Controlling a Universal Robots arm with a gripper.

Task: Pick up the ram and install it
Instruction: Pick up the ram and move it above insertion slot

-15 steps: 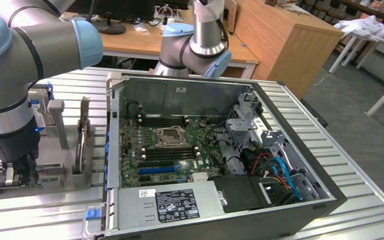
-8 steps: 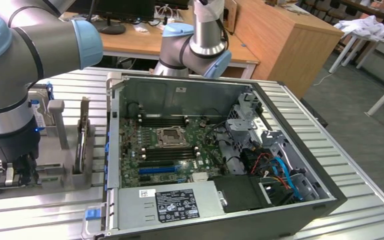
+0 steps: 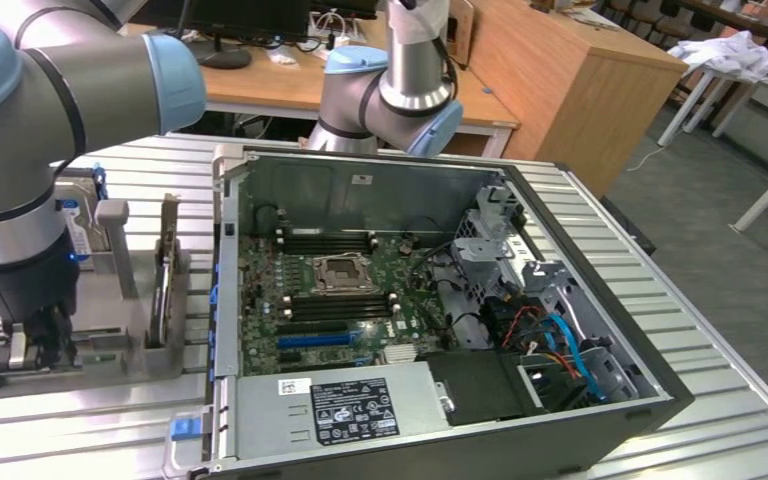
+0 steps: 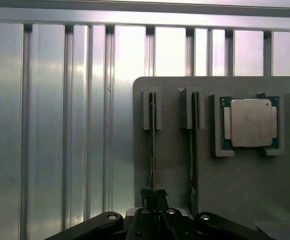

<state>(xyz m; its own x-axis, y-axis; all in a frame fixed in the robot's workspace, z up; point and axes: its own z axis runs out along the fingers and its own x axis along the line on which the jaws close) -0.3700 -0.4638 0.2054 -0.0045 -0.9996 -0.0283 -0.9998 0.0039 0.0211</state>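
Exterior, arm: grey-and-blue robot arm (image 3: 37, 130) at the exterior view's left, its black gripper (image 3: 37, 345) low over a grey slotted plastic holder (image 3: 97, 365).
Exterior, case: open black computer case (image 3: 624, 400) beside the holder, green motherboard (image 3: 344, 300) exposed.
Wrist, grip: fingers (image 4: 145, 197) clamped on the thin green ram stick (image 4: 152, 135), which is edge-on and upright in its slot.
Wrist, neighbours: second thin stick (image 4: 192, 150) in the next slot; square silver processor chip (image 4: 249, 122) beyond it.

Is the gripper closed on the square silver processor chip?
No, the square silver processor chip sits in the grey tray; the gripper clamps a thin ram stick.
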